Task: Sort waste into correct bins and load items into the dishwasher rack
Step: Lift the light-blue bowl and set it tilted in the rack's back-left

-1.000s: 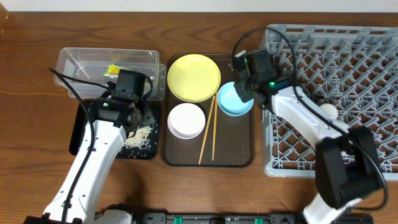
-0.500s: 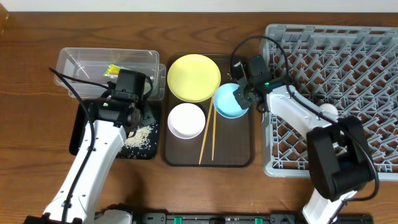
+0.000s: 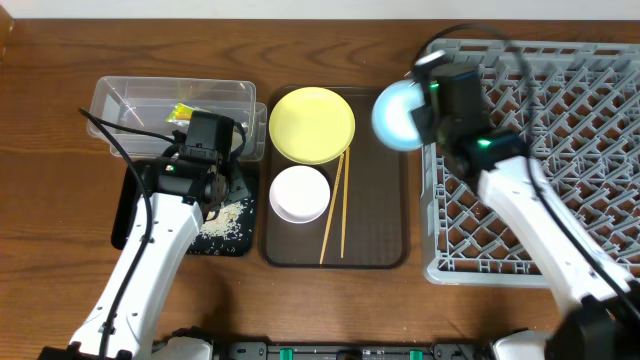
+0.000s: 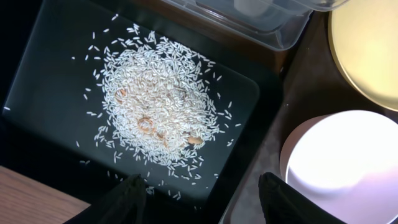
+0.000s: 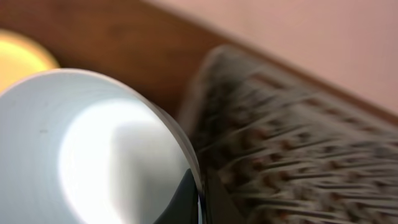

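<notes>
My right gripper is shut on the rim of the light blue bowl, holding it tilted in the air at the left edge of the grey dishwasher rack; the bowl and blurred rack fill the right wrist view. My left gripper is open over the black tray holding rice. The yellow plate, white bowl and chopsticks lie on the brown tray. The wrapper lies in the clear tub. The green cup is hidden.
The brown wooden table surrounds everything. The clear tub's corner shows at the top of the left wrist view, with the white bowl and yellow plate to the right.
My right gripper has lifted the light blue bowl off the brown tray and carried it up and right to the rack's left edge. The left arm has not moved.
</notes>
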Controlling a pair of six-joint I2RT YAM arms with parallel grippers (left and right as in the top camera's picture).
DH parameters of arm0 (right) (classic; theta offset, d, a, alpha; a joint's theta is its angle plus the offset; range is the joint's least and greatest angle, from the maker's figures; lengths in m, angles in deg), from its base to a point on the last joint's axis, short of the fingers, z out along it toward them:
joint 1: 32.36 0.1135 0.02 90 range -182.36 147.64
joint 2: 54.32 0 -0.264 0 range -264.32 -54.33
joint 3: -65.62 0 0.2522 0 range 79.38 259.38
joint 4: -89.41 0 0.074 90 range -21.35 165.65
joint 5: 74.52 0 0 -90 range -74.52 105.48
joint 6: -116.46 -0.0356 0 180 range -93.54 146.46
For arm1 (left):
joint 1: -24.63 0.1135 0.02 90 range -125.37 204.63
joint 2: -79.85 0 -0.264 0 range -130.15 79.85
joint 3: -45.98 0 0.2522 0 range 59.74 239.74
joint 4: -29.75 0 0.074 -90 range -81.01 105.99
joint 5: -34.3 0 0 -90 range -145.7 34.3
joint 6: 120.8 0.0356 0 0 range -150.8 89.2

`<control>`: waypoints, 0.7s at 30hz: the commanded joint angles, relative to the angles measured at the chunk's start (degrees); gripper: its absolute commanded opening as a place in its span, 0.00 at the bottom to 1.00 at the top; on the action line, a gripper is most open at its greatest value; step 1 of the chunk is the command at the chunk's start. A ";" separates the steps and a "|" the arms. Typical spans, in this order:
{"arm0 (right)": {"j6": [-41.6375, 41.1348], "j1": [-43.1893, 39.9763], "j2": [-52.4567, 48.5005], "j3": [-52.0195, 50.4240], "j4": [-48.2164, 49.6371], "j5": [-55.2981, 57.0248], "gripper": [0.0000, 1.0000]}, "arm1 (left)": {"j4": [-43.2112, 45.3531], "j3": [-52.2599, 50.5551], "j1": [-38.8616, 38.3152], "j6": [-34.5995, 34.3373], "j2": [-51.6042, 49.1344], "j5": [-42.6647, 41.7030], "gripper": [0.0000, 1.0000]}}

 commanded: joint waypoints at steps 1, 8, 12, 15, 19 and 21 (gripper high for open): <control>1.79 -2.29 1.64 0.24 2.34 7.80 0.01 | 0.24 0.94 0.24 -0.94 0.68 0.87 0.61; 18.08 -5.53 -1.25 0.24 23.71 29.53 0.01 | 0.50 0.94 0.24 -0.92 0.68 0.87 0.61; 26.29 -6.93 -4.87 0.24 35.47 31.39 0.01 | 0.66 0.94 0.24 -0.92 0.68 0.87 0.61; 28.48 -7.39 -8.39 0.24 39.50 31.39 0.01 | 0.68 0.94 0.24 -0.92 0.68 0.87 0.61; 28.70 -8.11 -13.40 0.24 40.44 31.39 0.01 | 0.68 0.94 0.24 -0.94 0.68 0.87 0.61; 28.70 -8.09 -15.65 0.24 40.44 31.39 0.01 | 0.68 0.94 0.24 -0.94 0.68 0.87 0.61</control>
